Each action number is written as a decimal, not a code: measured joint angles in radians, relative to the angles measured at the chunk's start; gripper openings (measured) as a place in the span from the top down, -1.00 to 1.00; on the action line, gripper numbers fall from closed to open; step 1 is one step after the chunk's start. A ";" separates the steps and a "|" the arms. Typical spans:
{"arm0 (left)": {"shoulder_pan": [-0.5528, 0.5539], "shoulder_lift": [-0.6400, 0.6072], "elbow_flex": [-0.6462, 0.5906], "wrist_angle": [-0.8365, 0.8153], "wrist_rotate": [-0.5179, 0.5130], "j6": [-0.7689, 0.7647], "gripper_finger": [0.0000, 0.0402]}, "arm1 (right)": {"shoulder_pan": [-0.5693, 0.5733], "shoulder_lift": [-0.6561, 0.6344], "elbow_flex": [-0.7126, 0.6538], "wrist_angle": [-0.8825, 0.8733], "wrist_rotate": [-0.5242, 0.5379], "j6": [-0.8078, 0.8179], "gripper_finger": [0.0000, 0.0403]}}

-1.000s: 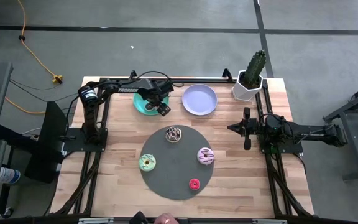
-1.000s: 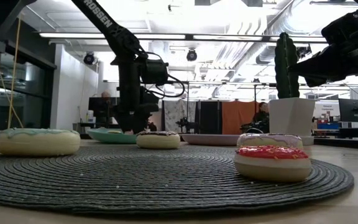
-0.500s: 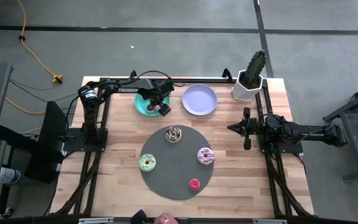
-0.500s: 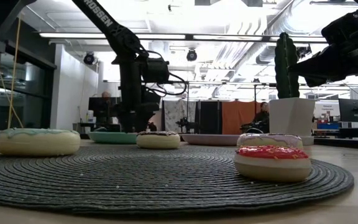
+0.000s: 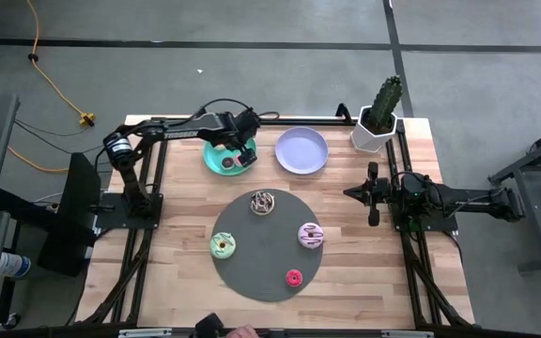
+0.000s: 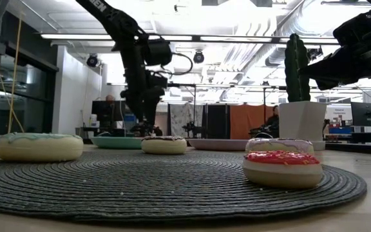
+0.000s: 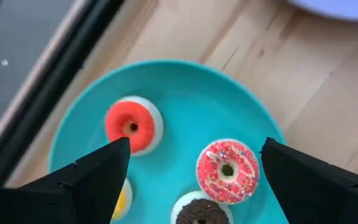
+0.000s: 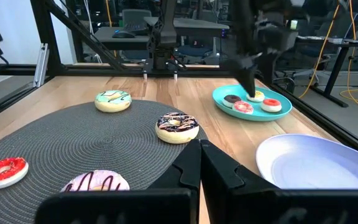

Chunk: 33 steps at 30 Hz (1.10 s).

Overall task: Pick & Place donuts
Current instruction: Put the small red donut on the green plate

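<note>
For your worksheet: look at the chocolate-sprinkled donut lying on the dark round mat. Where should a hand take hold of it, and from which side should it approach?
Come from straight above. The chocolate-sprinkled donut lies flat on the dark mat, hole upward, with clear space all round. Probably best: pinch across its outer rim, one finger on each opposite side, low on the pale sidewall.

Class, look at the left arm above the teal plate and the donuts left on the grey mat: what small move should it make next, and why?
Probably swing the left end effector from the teal plate toward the chocolate-sprinkled donut, the nearest of four donuts on the grey mat. Its fingers are open and empty, with four small donuts already lying on the plate. The right end effector waits shut beside the mat.
</note>
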 joint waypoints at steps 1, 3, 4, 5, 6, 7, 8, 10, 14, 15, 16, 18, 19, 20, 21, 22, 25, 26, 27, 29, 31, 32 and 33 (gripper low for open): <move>0.000 -0.010 0.000 0.004 0.000 0.005 -0.75 | 0.000 0.000 0.000 0.000 0.000 0.000 1.00; -0.008 -0.031 0.000 0.027 0.001 0.016 -0.75 | 0.000 0.000 0.000 0.000 0.000 0.000 1.00; -0.013 -0.043 0.000 0.030 0.000 0.023 -0.75 | 0.000 0.000 0.000 0.000 0.000 0.000 1.00; -0.015 -0.055 0.000 0.037 0.001 0.027 -0.75 | 0.000 0.000 0.000 0.000 0.000 0.000 1.00; -0.022 -0.066 0.000 0.048 0.007 0.030 -0.75 | 0.000 0.000 0.000 0.000 0.000 0.000 1.00; -0.030 -0.077 0.000 0.056 0.008 0.030 -0.75 | 0.000 0.000 0.000 0.000 0.000 0.000 1.00; -0.039 -0.087 0.000 0.068 0.008 0.030 -0.75 | 0.000 0.000 0.000 0.000 0.000 0.000 1.00; -0.056 -0.102 0.001 0.092 0.019 0.029 -0.75 | 0.000 0.000 0.000 0.000 0.000 0.000 1.00; -0.098 -0.130 0.001 0.123 0.032 0.026 -0.75 | 0.000 0.000 0.000 0.000 0.000 0.000 1.00; -0.110 -0.136 0.001 0.125 0.044 0.026 -0.75 | 0.000 0.000 0.000 0.000 0.000 0.000 1.00; -0.123 -0.141 0.001 0.129 0.053 0.026 -0.75 | 0.000 0.000 0.000 0.000 0.000 0.000 1.00; -0.153 -0.147 0.001 0.157 0.074 0.026 -0.75 | 0.000 0.000 0.000 0.000 0.000 0.000 1.00; -0.167 -0.152 0.001 0.161 0.083 0.024 -0.75 | 0.000 0.000 0.000 0.000 0.000 0.000 1.00; -0.181 -0.154 0.001 0.163 0.093 0.021 -0.75 | 0.000 0.000 0.000 0.000 0.000 0.000 1.00; -0.197 -0.154 0.001 0.175 0.100 0.014 -0.75 | 0.000 0.000 0.000 0.000 0.000 0.000 1.00; -0.214 -0.154 0.001 0.183 0.108 0.004 -0.75 | 0.000 0.000 0.000 0.000 0.000 0.000 1.00; -0.267 -0.154 0.001 0.193 0.134 -0.029 -0.75 | 0.000 0.000 0.000 0.000 0.000 0.000 1.00; -0.288 -0.154 0.001 0.200 0.144 -0.039 -0.75 | 0.000 0.000 0.000 0.000 0.000 0.000 1.00; -0.309 -0.154 0.001 0.206 0.152 -0.054 -0.75 | 0.000 0.000 0.000 0.000 0.000 0.000 1.00; -0.353 -0.154 0.001 0.216 0.155 -0.098 -0.75 | 0.000 0.000 0.000 0.000 0.000 0.000 1.00; -0.394 -0.154 0.001 0.237 0.154 -0.153 -0.75 | 0.000 0.000 0.000 0.000 0.000 0.000 1.00; -0.414 -0.154 0.001 0.247 0.154 -0.180 -0.75 | 0.000 0.000 0.000 0.000 0.000 0.000 1.00; -0.434 -0.154 0.001 0.257 0.154 -0.204 -0.75 | 0.000 0.000 0.000 0.000 0.000 0.000 1.00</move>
